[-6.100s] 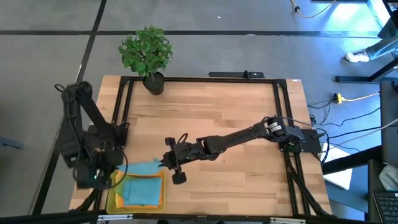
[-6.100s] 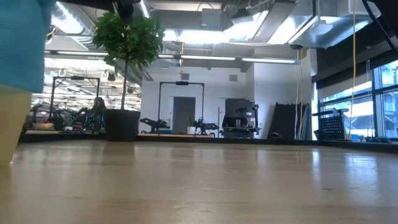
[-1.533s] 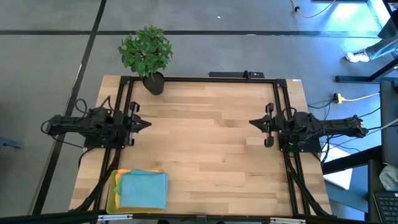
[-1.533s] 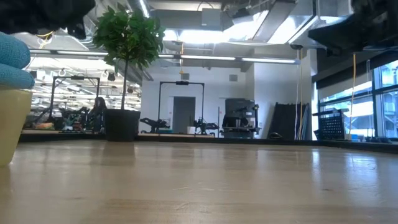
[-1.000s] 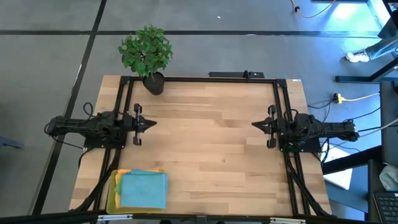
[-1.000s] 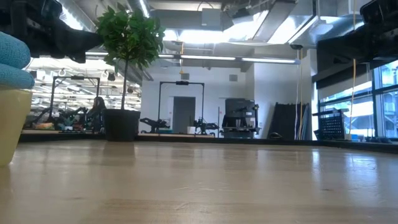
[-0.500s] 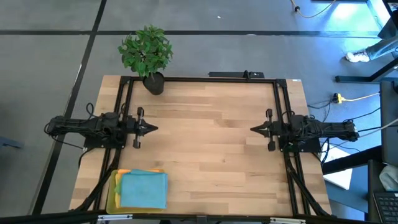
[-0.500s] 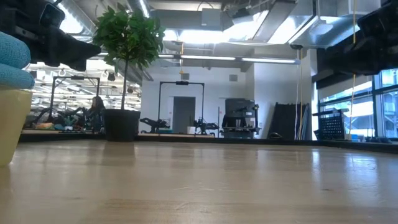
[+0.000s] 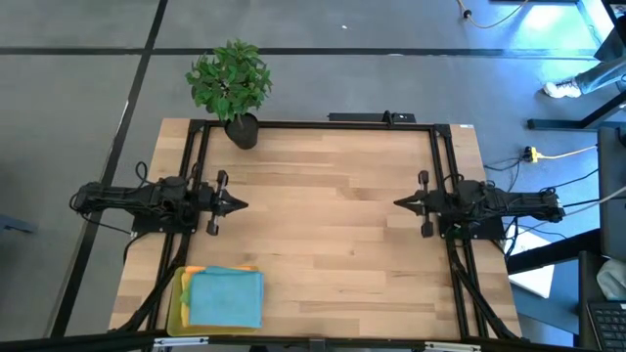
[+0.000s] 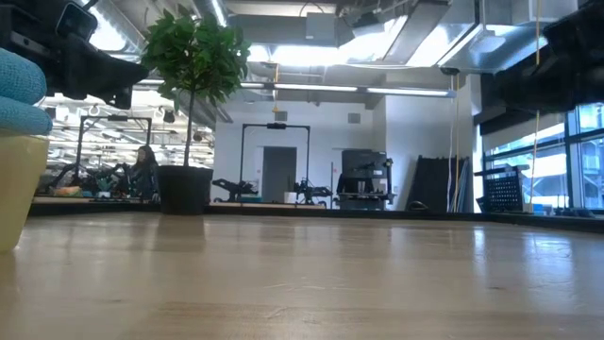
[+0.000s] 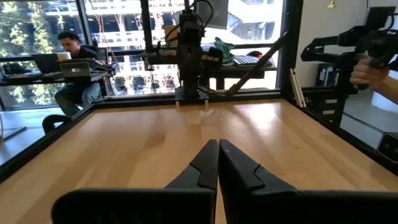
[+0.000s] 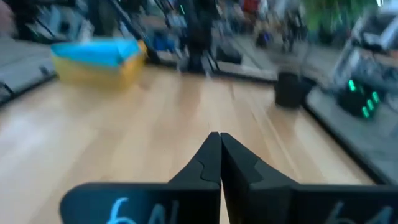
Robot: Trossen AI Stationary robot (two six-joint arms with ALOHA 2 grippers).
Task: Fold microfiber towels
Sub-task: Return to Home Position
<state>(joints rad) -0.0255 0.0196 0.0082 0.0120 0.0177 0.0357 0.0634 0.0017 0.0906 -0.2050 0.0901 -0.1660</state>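
A folded teal-blue towel [image 9: 226,297] lies on top of a stack in the yellow tray [image 9: 177,303] at the table's near left corner; orange and yellow edges show under it. The stack also shows in the low view [image 10: 21,94] and the right wrist view [image 12: 96,51]. My left gripper [image 9: 238,203] is shut and empty at the table's left edge, pointing right. My right gripper [image 9: 400,203] is shut and empty at the right edge, pointing left. Both hang above the bare wood.
A potted plant [image 9: 232,86] stands at the far left corner. A black frame [image 9: 313,124] runs along the table's far and side edges. Bare wood [image 9: 323,225] lies between the grippers. People sit in the room behind [image 11: 78,53].
Both arms are at the table's sides: my left gripper has crept a little toward the table's right and stopped, and my right gripper has drawn back from across the table to its right edge and is still moving. The towel stack has stayed in the tray.
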